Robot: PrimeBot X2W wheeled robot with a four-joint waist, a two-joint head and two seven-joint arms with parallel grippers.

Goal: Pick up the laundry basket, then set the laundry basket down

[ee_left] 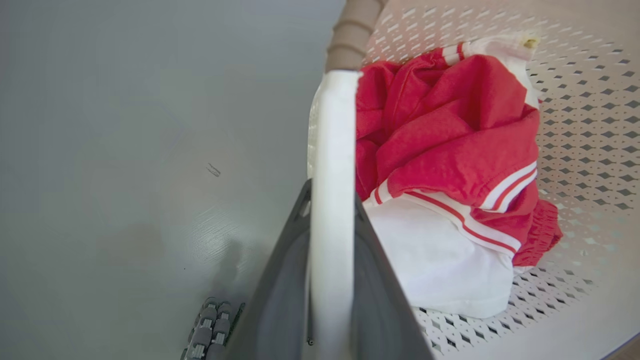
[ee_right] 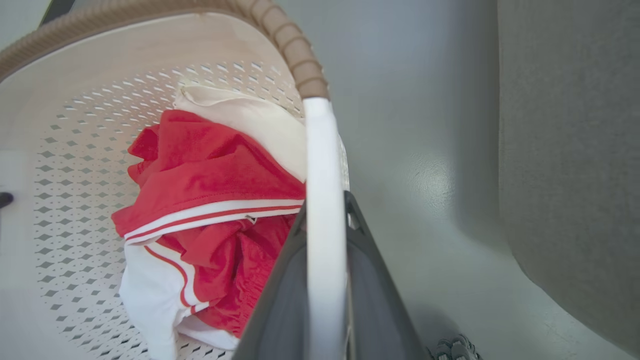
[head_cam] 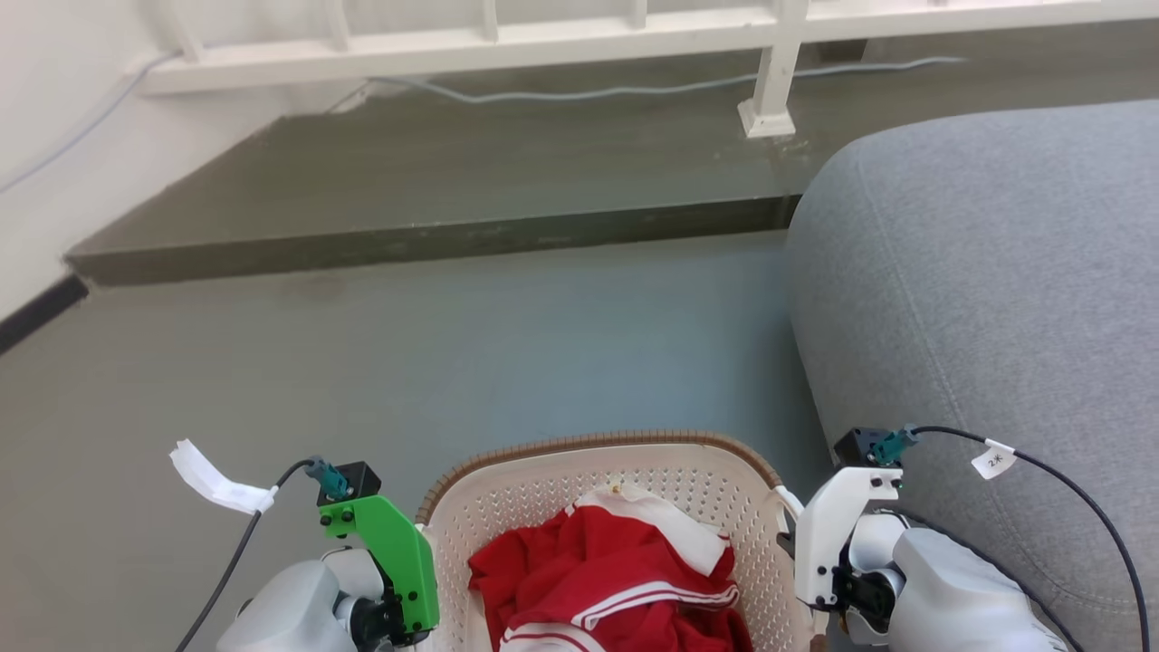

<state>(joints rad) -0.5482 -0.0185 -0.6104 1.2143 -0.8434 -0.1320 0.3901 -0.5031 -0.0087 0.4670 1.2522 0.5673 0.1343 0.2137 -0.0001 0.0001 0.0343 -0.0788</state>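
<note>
A grey floor (head_cam: 543, 344) spreads across the head view, with a darker raised step (head_cam: 453, 172) at its far side and a white railing (head_cam: 561, 41) above that. A grey upholstered sofa (head_cam: 987, 272) takes up the robot's right.

The laundry basket (head_cam: 543, 489) sits at the bottom centre of the head view, between the two arms, over the floor and near the sofa's edge. It is cream-white and perforated, with a brown woven-look rim. Whether its base touches the floor cannot be told.

Inside it lies a crumpled red garment with white stripes (head_cam: 598, 561), bunched together with white cloth.

The left claw (ee_left: 332, 200) is clenched on the basket's white left handle (ee_left: 332, 140), one dark finger on each side of the bar. The right claw (ee_right: 325, 210) is clamped the same way on the white right handle (ee_right: 320, 150), with the brown rim running on beyond it.

A green bracket (head_cam: 389, 552) tops the left wrist and a white bracket (head_cam: 833, 534) the right, each beside a basket wall.
</note>
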